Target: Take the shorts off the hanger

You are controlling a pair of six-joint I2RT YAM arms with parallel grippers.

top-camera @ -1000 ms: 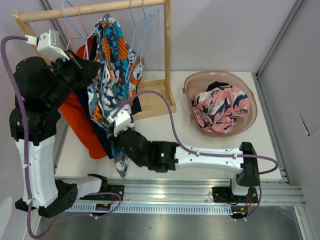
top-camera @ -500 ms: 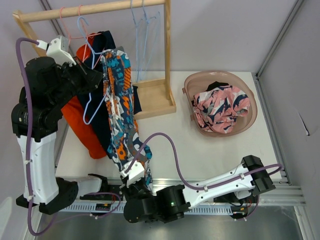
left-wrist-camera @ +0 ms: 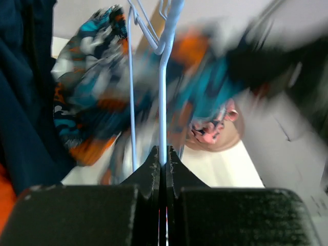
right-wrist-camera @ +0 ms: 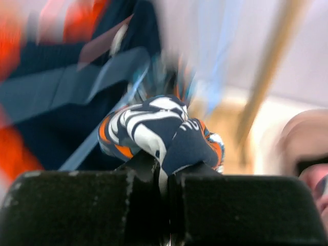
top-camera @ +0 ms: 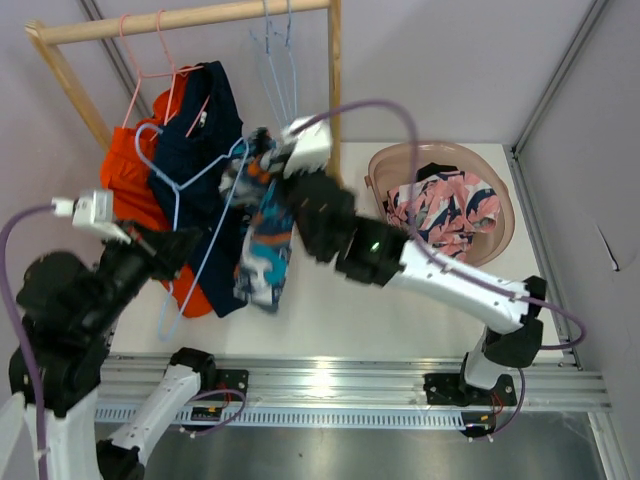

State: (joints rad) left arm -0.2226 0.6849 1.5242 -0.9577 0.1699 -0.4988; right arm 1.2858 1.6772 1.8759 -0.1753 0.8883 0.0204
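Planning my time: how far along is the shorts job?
Done: pink floral shorts and black shorts lie in the brown plastic basket. In hand: right pincer grips the teal-orange-white print shorts, left pincer clamps a blue wire hanger. Left: navy shorts and bright orange shorts hang from the wooden rail.

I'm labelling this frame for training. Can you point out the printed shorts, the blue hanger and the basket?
printed shorts point(top-camera: 262, 255): top external view, middle of the hanging fabric.
blue hanger point(left-wrist-camera: 162, 102): left wrist view, on its straight upright wire.
basket point(top-camera: 395, 152): top external view, on its far rim.
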